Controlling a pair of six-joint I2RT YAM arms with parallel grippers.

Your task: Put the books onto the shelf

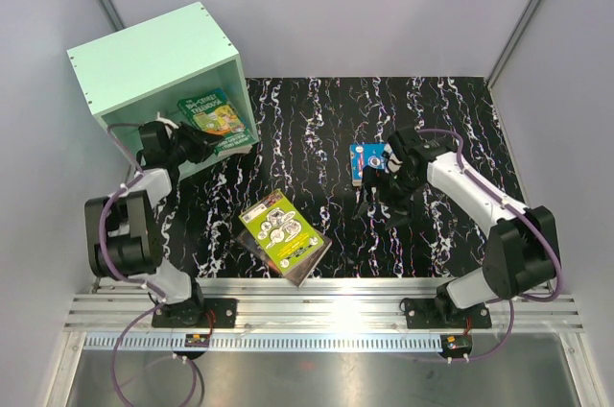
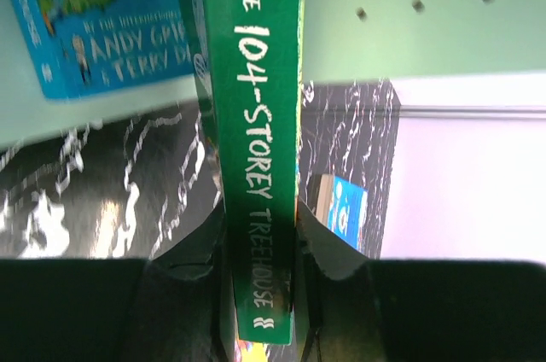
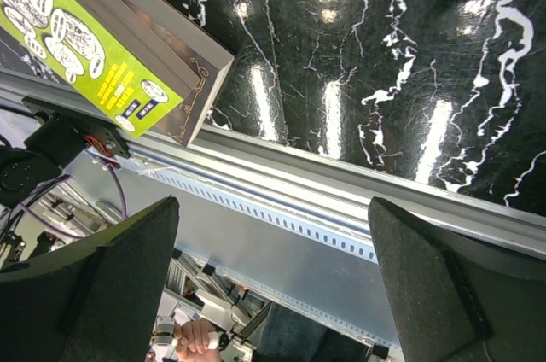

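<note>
within left claw (image 2: 260, 224), treehouse book (image 2: 256, 114)

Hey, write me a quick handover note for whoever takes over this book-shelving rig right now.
Left gripper: shut on the green book, held upright at the shelf opening, not yet released.
Right gripper: open, empty, beside the bright blue book.
Done: a blue-covered book seems to lie in the shelf.
On the table: lime-green book atop a dark book, near middle; bright blue book right of it.
To do: release the green book, then shelve those three.
</note>
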